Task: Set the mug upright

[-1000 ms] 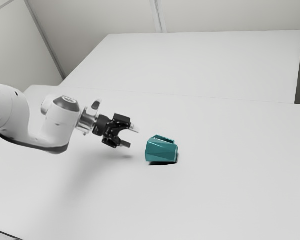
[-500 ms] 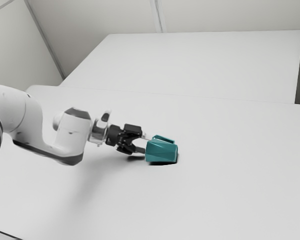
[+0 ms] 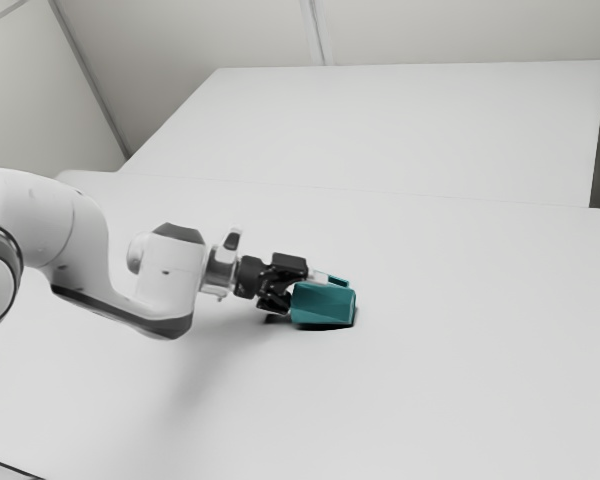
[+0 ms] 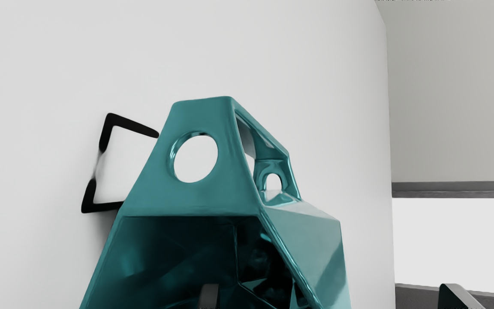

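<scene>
Though sideways, mug (image 3: 328, 306) partly within pincer (image 3: 306, 288)

Exterior view: set well back, above the table (image 3: 430, 380), looking down at a slant toward the far wall (image 3: 440, 30) at twelve o'clock. Arm (image 3: 165, 285) enters from nine; mug (image 3: 325, 306) just off centre, between five and six. Wrist view: rides on the hand, close up, facing along the gripper (image 3: 306, 291) to roughly the exterior view's three o'clock, into the mug's mouth. Rolled well over: tabletop reads near upright. Both share mug, fingertips, nearby tabletop.
</scene>
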